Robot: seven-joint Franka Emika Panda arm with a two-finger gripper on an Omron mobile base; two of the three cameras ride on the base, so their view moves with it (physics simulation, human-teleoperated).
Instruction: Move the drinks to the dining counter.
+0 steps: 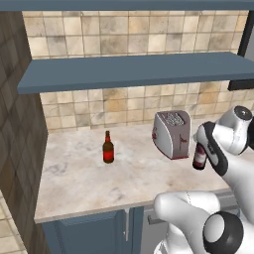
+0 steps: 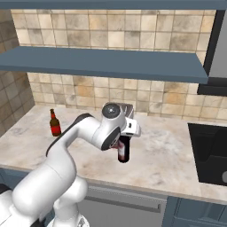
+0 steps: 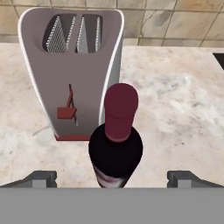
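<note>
The claw (image 3: 112, 178) hangs spread wide over the wine bottle (image 3: 115, 144), a fingertip on each side and not yet touching. The bottle stands upright on the counter (image 1: 79, 183) just beside the toaster (image 3: 70, 74); the beer bottle (image 1: 108, 148) stands well apart. Next move, I judge: descend, pinch the neck.

Kitchen: toaster (image 1: 172, 134), marble worktop (image 1: 79, 178), tiled backsplash (image 1: 124, 106).
</note>
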